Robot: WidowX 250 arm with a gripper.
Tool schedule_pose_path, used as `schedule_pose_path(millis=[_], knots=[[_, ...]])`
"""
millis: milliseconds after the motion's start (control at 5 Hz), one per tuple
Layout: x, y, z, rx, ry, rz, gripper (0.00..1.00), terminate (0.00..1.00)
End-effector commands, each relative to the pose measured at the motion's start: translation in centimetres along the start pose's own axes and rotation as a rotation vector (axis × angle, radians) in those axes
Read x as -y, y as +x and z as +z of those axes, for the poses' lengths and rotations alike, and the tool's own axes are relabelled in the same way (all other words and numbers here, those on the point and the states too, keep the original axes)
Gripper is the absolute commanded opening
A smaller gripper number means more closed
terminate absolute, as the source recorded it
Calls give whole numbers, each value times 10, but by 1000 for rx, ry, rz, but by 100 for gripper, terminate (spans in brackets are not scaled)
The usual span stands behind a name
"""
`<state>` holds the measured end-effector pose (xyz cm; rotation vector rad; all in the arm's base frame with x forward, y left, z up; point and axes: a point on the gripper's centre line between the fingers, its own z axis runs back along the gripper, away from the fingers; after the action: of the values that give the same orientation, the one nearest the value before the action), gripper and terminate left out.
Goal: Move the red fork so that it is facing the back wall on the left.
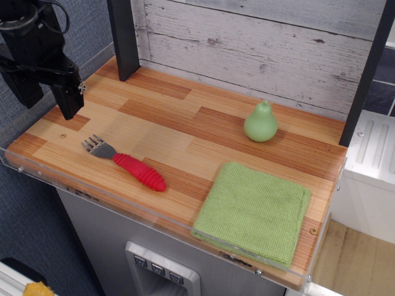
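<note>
The red fork (128,164) lies flat near the front left of the wooden table top (185,129). Its silver tines point toward the left edge and its ribbed red handle trails to the right and front. My black gripper (48,103) hangs above the table's left edge, behind and to the left of the fork and well apart from it. Its jaws stand apart with nothing between them. The back wall (259,43) of whitewashed planks runs along the far edge.
A green pear (260,123) stands upright at the back right. A folded green cloth (254,211) lies at the front right. Two dark posts (123,37) (365,77) stand at the back corners. A blue-grey side panel (92,28) is on the left.
</note>
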<state>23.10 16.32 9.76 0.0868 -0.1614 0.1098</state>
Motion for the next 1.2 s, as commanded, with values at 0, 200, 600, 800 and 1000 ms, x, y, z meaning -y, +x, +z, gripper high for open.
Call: schedule_pose_path(millis=[0,200,600,800,1000], knots=[[0,0,0,0,0,0,100,0],[23,11,-3,20,-15,148,100,0],[80,21,-14,-49,-106,441,100,0],[91,19,-30,-108,-88,693,100,0],[91,16,-36,-170,3,832,100,0]])
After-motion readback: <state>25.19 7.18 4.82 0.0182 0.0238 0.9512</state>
